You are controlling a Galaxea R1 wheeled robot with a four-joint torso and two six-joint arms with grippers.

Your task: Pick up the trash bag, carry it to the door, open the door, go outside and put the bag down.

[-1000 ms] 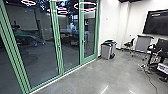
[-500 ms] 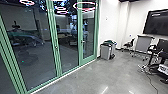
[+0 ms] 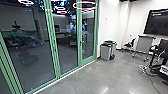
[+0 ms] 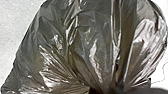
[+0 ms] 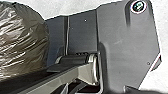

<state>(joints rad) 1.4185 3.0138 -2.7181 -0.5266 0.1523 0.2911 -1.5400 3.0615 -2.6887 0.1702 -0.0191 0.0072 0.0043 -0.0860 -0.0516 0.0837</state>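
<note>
The dark, shiny trash bag (image 4: 82,45) looms large in the left wrist view, its folds drawn together towards my left gripper (image 4: 120,90), which is shut on the gathered plastic. In the right wrist view the rounded side of the trash bag (image 5: 22,40) bulges beside the robot's dark base plate. The head view has a green-framed glass door (image 3: 87,32) with a small handle, standing closed at the end of a glazed wall.
Grey bins (image 3: 107,51) stand against the white wall just right of the door. Farther right are a chair (image 3: 129,44), a grey panel on wheels (image 3: 143,46), a wall screen (image 3: 158,22) and a cable (image 3: 151,83) on the floor. Green frame posts (image 3: 53,42) divide the glass.
The head camera has moved a little with the robot; the nearer green posts now stand farther left. The door looks unchanged.
</note>
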